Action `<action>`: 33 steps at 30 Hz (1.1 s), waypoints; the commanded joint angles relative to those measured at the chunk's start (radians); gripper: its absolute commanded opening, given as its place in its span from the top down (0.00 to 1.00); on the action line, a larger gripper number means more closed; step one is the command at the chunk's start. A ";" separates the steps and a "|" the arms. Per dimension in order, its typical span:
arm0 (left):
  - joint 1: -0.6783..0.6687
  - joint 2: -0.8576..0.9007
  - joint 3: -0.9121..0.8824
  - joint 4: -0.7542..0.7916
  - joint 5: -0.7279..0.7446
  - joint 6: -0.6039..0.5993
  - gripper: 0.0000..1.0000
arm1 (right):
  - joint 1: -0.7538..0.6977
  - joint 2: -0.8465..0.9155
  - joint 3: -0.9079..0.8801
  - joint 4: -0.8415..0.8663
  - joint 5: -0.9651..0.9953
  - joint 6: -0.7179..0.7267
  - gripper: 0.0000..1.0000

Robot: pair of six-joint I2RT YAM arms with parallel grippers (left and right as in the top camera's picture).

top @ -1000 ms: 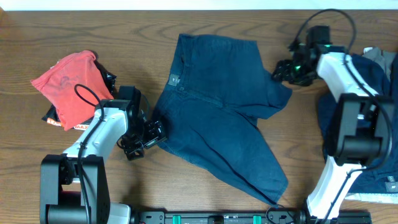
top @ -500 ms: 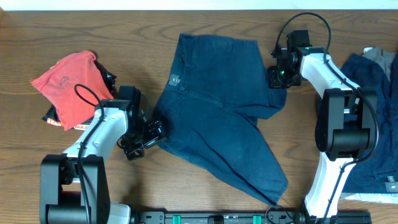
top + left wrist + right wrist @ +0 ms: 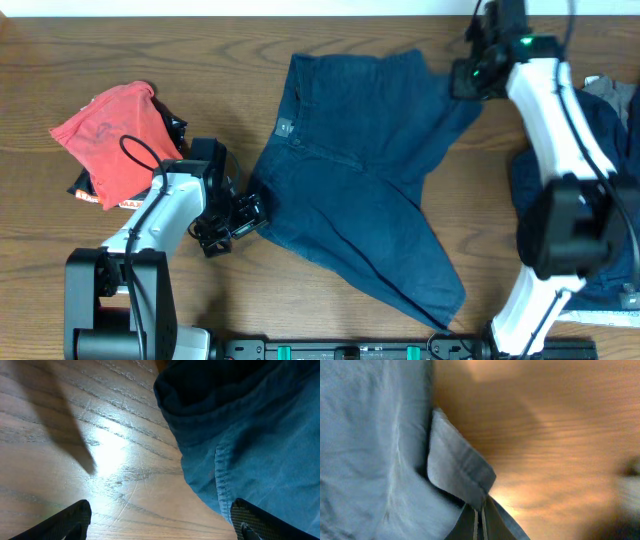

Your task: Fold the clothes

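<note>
Navy shorts (image 3: 350,190) lie spread across the middle of the desk (image 3: 120,40), with the waistband towards the left. The right fingers (image 3: 468,527) are clenched on a leg hem at the far right corner. The left fingers (image 3: 75,516) sit spread apart at the waistband edge, grasping nothing. A red garment (image 3: 105,135) is bunched at the left, and more dark cloth (image 3: 600,150) is heaped at the right edge.
</note>
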 commanded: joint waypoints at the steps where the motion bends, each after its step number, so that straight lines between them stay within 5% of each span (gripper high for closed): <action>1: 0.004 -0.006 0.011 -0.003 -0.013 0.010 0.10 | 0.001 -0.044 0.013 -0.107 0.227 0.105 0.99; 4: 0.004 -0.006 0.011 -0.003 -0.013 0.010 0.10 | -0.014 -0.021 -0.024 -0.201 0.252 0.133 0.98; 5: 0.004 -0.006 0.011 -0.003 -0.013 0.010 0.10 | -0.018 -0.013 -0.047 -0.218 0.251 0.134 0.93; 7: 0.004 -0.006 0.011 -0.004 -0.012 0.010 0.10 | -0.023 -0.002 -0.093 -0.234 0.251 0.133 0.65; 10: 0.004 -0.006 0.011 -0.011 -0.009 0.010 0.09 | -0.028 0.002 -0.153 -0.236 0.243 0.137 0.57; 17: 0.004 -0.043 0.012 -0.041 -0.005 0.044 0.05 | -0.031 -0.043 -0.156 -0.301 0.097 0.150 0.55; 22: 0.004 -0.087 0.012 -0.031 -0.005 0.051 0.05 | -0.005 -0.086 -0.156 -0.323 -0.292 -0.047 0.58; 26: 0.004 -0.094 0.012 -0.017 -0.005 0.051 0.05 | 0.062 -0.081 -0.212 -0.361 -0.303 -0.075 0.68; 33: 0.004 -0.094 0.012 -0.007 -0.005 0.051 0.05 | 0.193 -0.081 -0.458 -0.272 -0.302 -0.021 0.70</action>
